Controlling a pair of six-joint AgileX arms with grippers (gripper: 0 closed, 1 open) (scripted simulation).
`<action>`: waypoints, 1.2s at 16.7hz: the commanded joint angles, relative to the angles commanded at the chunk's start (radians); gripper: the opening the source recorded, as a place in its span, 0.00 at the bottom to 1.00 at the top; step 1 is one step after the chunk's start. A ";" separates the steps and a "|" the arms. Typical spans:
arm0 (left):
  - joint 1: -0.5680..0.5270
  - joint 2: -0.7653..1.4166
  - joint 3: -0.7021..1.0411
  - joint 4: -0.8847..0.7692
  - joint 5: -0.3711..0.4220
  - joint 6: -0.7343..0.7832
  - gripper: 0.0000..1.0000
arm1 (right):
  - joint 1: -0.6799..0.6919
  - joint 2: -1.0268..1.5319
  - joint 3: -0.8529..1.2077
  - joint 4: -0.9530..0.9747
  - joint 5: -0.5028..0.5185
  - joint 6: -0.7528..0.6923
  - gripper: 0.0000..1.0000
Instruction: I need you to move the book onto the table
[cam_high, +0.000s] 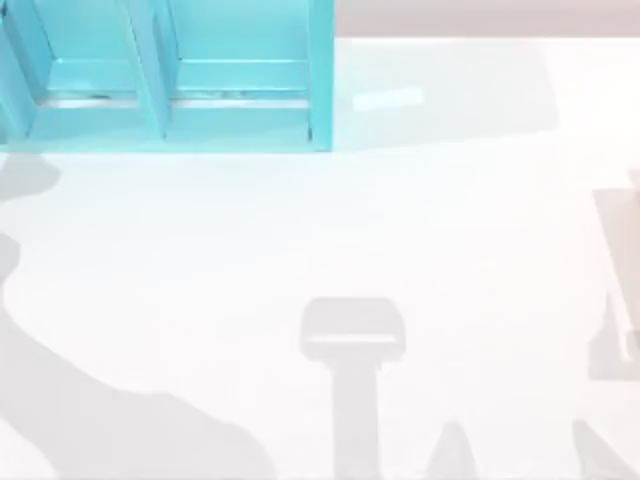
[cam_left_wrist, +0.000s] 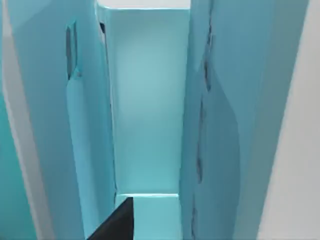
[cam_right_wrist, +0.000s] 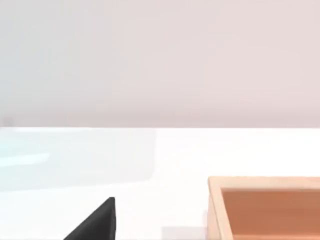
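The teal shelf unit (cam_high: 170, 75) stands at the far left of the white table (cam_high: 450, 230). The book is hidden; I cannot pick it out among the teal panels. In the left wrist view, the shelf's upright dividers (cam_left_wrist: 220, 125) and a narrow compartment (cam_left_wrist: 147, 100) are very close, with a black part of my left gripper (cam_left_wrist: 117, 225) just in front of that compartment. In the right wrist view, a black part of my right gripper (cam_right_wrist: 95, 222) hangs over the bare table (cam_right_wrist: 175, 155).
A shallow wooden box (cam_right_wrist: 265, 210) sits on the table close to my right gripper. Grey arm shadows lie across the near half of the table (cam_high: 350, 340). The table's far edge (cam_right_wrist: 160, 127) meets a pale wall.
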 joint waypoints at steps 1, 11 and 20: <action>-0.011 0.020 0.039 -0.018 -0.010 -0.002 1.00 | 0.000 0.000 0.000 0.000 0.000 0.000 1.00; -0.031 0.054 0.105 -0.050 -0.030 -0.004 0.77 | 0.000 0.000 0.000 0.000 0.000 0.000 1.00; -0.031 0.054 0.105 -0.050 -0.030 -0.004 0.10 | 0.000 0.000 0.000 0.000 0.000 0.000 1.00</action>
